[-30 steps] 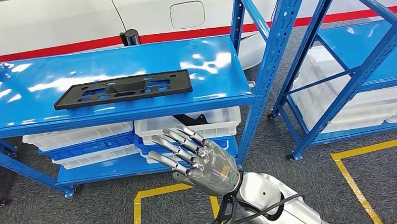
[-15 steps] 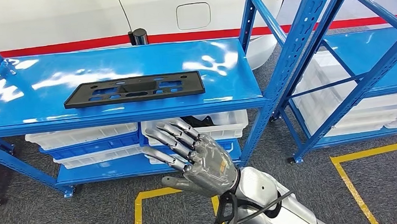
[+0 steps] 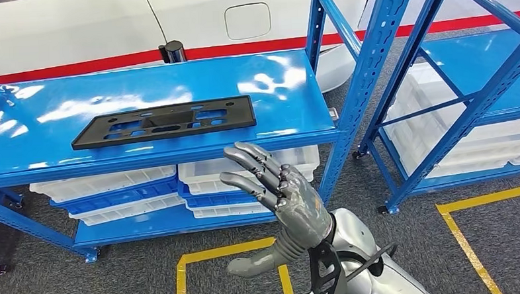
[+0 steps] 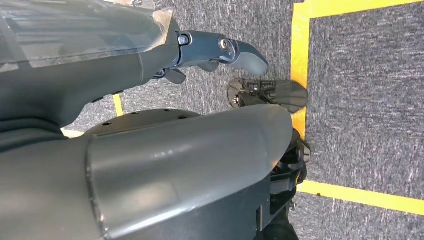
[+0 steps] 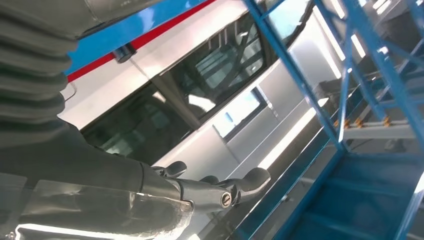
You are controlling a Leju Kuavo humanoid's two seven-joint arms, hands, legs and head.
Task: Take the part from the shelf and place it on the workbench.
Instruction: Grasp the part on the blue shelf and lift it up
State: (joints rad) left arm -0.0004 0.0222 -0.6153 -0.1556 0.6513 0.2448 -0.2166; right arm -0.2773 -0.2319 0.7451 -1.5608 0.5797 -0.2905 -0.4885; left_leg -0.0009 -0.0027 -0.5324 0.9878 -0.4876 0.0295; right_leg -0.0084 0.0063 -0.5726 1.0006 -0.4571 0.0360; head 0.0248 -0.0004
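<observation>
Silver and grey metal makes up the right hand (image 3: 282,192), which is raised in front of the shelf edge with its fingers spread apart and nothing held. The left hand (image 4: 220,50) is seen in its own wrist view, hanging over grey carpet marked with yellow tape (image 4: 300,45); whether its fingers are spread or curled cannot be told from what is shown.

Beyond the right hand, white plastic bins (image 3: 106,182) are stacked on the lower level of the blue shelf (image 3: 274,80). On the glossy upper board the part (image 3: 163,121) lies flat, well apart from the hand and untouched. It is a long, thin, matte black plate with rectangular cut-outs and a raised rim, probably moulded plastic. It is judged to be light and fairly stiff, though some flex along its length may be expected if it is lifted by one end. The slick painted board gives little friction, so the plate may slide when pushed. A hold on the near long edge, close to the middle, is judged best.

Farthest off, a white vehicle body with a red stripe (image 3: 240,47) is seen.
</observation>
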